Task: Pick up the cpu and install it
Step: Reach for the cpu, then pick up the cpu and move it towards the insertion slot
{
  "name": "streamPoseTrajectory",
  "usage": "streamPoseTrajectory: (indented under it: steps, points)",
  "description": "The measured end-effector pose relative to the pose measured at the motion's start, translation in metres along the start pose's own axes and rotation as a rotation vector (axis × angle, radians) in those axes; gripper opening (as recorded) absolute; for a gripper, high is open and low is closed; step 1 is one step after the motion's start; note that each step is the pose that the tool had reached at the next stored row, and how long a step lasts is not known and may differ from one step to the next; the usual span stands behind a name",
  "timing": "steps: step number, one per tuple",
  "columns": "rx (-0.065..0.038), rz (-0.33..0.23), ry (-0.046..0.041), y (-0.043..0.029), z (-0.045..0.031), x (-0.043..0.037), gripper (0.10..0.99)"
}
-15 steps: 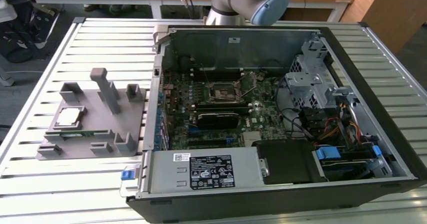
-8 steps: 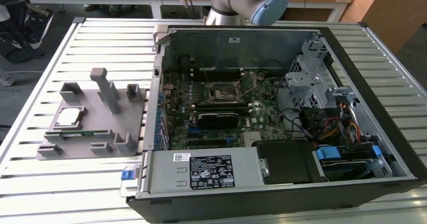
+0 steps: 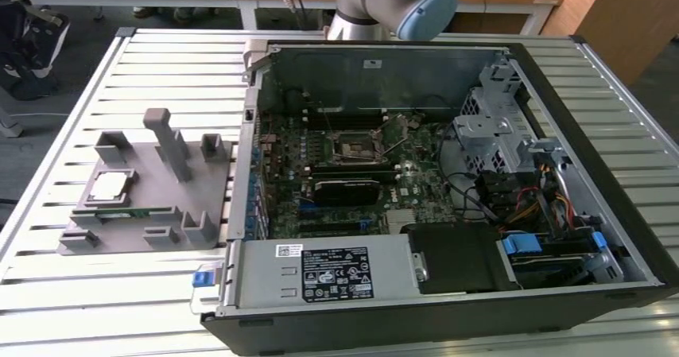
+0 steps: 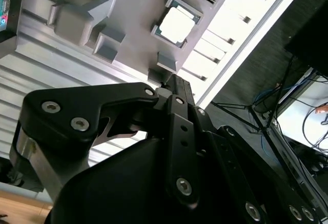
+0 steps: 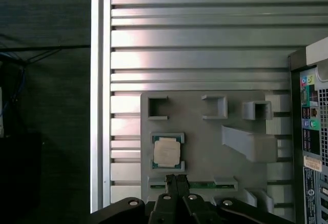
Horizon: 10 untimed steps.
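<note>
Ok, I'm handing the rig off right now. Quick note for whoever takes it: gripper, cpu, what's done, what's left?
Gripper: shut and holding nothing, above the grey fixture tray, touching nothing.
Cpu: lying flat in its square nest on the tray, which sits outside the open computer case, on the exterior view's left. A green memory stick lies in the slot next to it.
Socket: on the motherboard inside the case. It looks vacant.
Done: nothing yet; the cpu is not picked up.
Left: the whole job, both the pick and the install.
</note>
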<state>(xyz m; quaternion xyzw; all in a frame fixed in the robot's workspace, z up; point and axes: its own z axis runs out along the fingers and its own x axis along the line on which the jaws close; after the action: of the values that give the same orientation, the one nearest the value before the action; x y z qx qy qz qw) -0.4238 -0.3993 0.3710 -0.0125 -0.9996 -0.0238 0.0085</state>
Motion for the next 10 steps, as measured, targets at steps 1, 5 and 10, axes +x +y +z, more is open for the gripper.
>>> streamPoseTrajectory:
  steps: [1,5,10]
  points:
    - [0.000,0.000,0.0000,0.0000,0.0002,0.0019,0.114]
    - [0.000,0.000,0.0000,-0.0003,0.0014,0.0118,0.114]
    - [0.000,0.000,0.0007,-0.0005,0.0030,0.0176,0.114]
